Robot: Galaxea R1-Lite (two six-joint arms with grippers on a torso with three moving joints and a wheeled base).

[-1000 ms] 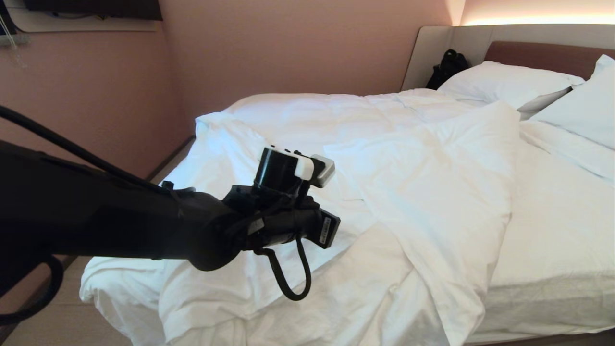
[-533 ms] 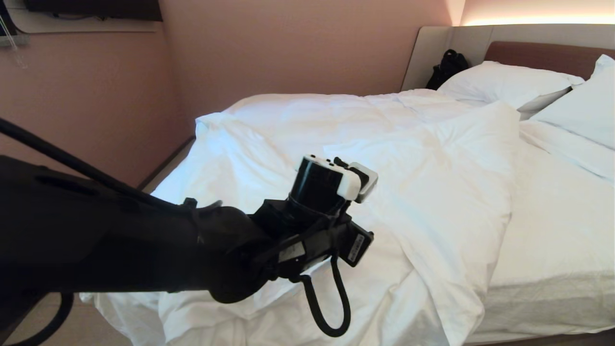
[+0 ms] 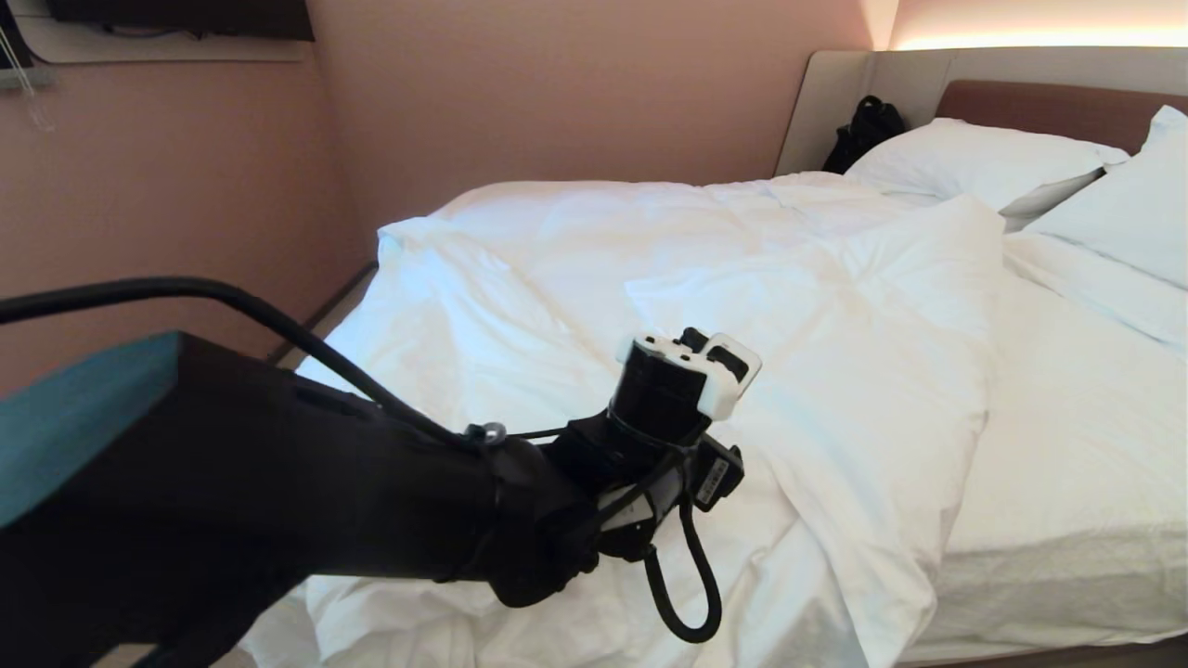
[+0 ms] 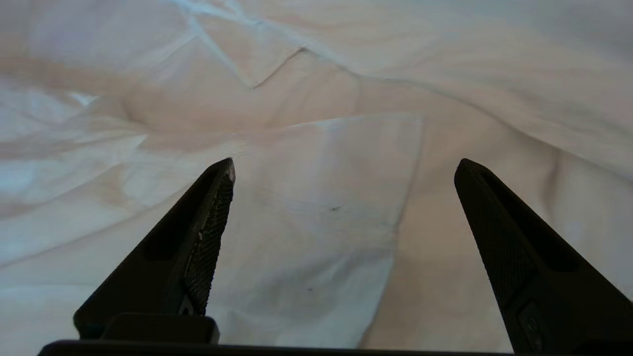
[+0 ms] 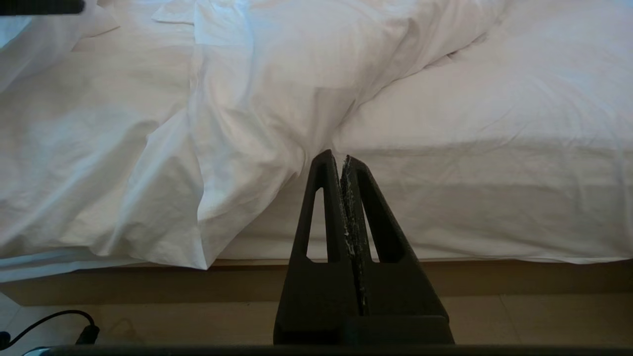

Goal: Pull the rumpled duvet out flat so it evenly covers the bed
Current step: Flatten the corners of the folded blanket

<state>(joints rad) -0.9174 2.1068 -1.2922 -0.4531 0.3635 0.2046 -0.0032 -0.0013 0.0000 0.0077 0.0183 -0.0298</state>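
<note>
Duvet [image 3: 835,306] is lying rumpled across the bed [image 3: 1067,482]; I'm hovering my left pincer [image 4: 344,165] spread above it, right pincer [image 5: 341,160] pressed together.

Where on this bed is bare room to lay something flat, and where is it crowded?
Free: the flat white fitted sheet, between the rumpled white duvet and the plump white pillows. Crowded: the duvet's heaped folds, where the open left gripper hovers.
</note>
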